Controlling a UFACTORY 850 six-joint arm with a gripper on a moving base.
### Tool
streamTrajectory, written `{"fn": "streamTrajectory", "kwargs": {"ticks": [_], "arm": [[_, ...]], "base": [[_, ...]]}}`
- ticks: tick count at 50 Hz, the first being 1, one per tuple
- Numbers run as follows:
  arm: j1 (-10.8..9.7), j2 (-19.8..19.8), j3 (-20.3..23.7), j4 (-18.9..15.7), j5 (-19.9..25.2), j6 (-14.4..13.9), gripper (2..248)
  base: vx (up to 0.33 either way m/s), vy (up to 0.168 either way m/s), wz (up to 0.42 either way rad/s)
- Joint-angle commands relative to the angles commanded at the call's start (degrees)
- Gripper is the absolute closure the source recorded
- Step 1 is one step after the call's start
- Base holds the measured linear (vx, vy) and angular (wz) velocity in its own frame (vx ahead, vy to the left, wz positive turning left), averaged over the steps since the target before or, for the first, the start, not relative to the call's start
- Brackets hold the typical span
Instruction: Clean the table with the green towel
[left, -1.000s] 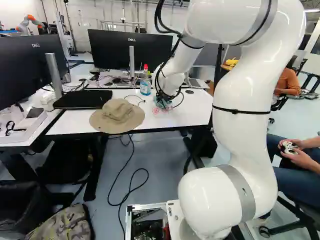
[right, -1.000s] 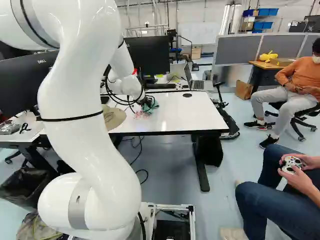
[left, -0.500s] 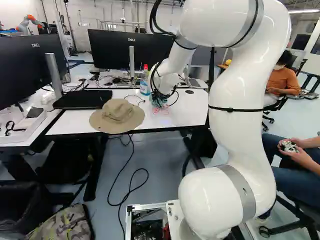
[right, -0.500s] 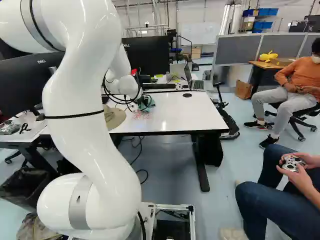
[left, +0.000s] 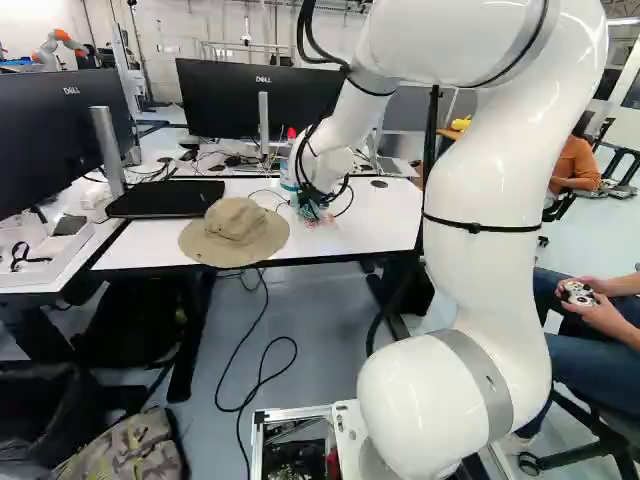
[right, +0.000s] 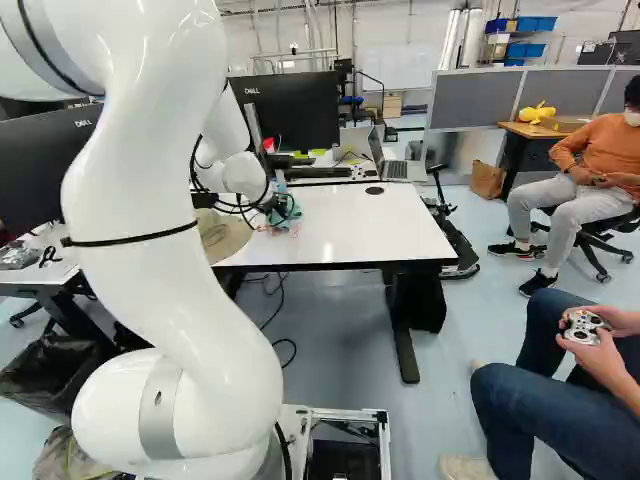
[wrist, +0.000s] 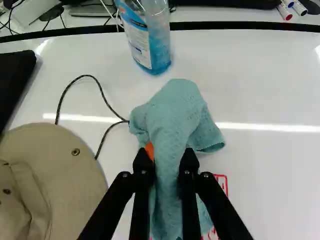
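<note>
My gripper (right: 276, 204) is low over the white table (right: 385, 222), at the end of the arm in the right base view. In the wrist view the gripper (wrist: 166, 164) is shut on the green towel (wrist: 175, 117), which is bunched between both fingers and spreads onto the tabletop ahead of them. Red marks (wrist: 221, 183) show on the table beside the towel; the towel and fingers hide part of them.
Ahead of the towel stands a bottle of blue liquid (wrist: 150, 42). A tan hat (left: 235, 232) and a thin black cable (wrist: 102, 93) lie beside it. A black laptop (left: 165, 198) and monitors (left: 262, 100) are farther off. A seated person (right: 560, 360) holds a controller.
The arm has swung toward the hat and bottle, carrying the towel along the table with it. Over the last second the towel has come to cover more of the red marks. The base has not moved.
</note>
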Motion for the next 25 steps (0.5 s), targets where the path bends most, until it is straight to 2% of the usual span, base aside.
{"fn": "streamTrajectory", "kwargs": {"ticks": [11, 25], "arm": [[0.8, 2.5, 3.0, 0.0, 0.0, 0.0, 188], [2.9, 4.7, 5.6, 0.0, 0.0, 0.0, 188]], "base": [[0.0, 0.0, 0.0], [0.0, 0.0, 0.0]]}}
